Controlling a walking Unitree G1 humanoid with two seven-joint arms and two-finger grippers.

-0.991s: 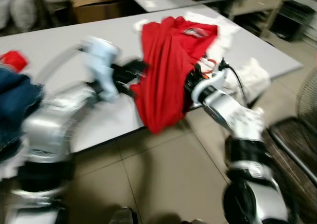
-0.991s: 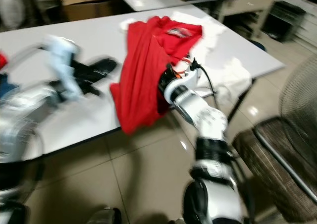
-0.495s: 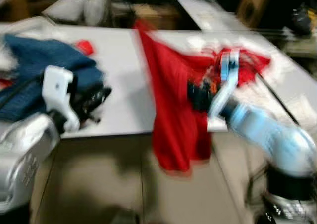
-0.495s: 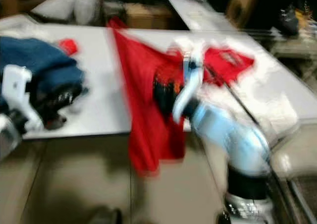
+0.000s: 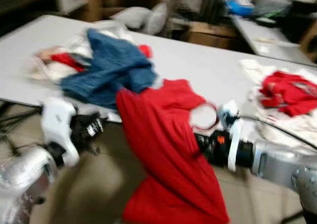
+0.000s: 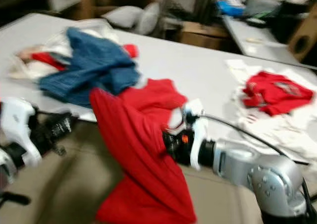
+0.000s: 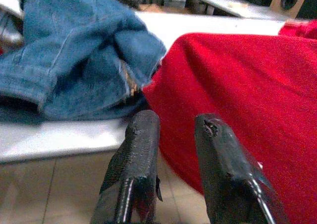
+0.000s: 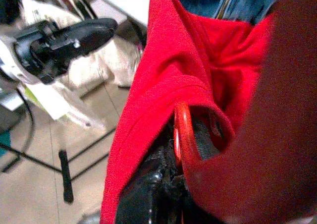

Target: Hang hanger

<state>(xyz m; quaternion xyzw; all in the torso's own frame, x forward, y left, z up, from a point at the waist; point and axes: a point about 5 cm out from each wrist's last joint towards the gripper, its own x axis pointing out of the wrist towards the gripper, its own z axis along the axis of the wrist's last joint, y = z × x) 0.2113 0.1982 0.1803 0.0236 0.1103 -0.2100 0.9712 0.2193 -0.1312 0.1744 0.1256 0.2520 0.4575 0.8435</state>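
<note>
A red shirt (image 5: pixel 166 154) hangs off the table's front edge from my right gripper (image 5: pixel 200 143), whose fingers are buried in the cloth. In the right wrist view a thin red hanger (image 8: pixel 180 135) runs inside the shirt's folds, and the black fingers (image 8: pixel 151 189) are shut on it. A curved red piece (image 5: pixel 214 119) shows at the shirt's top. My left gripper (image 5: pixel 95 126) is held to the left of the shirt, below the table edge. Its fingers (image 7: pixel 138 149) stand slightly apart with nothing between them, pointing at the shirt.
A blue denim garment (image 5: pixel 111 65) lies piled on the grey table (image 5: pixel 208 70) with white and red clothes behind it. Another red garment (image 5: pixel 287 90) rests on white cloth at the right. Boxes and pillows stand behind. Tiled floor lies below.
The whole picture has swung left along the table, so the camera moved. The red shirt stays on my right gripper, and the left gripper stays empty beside it.
</note>
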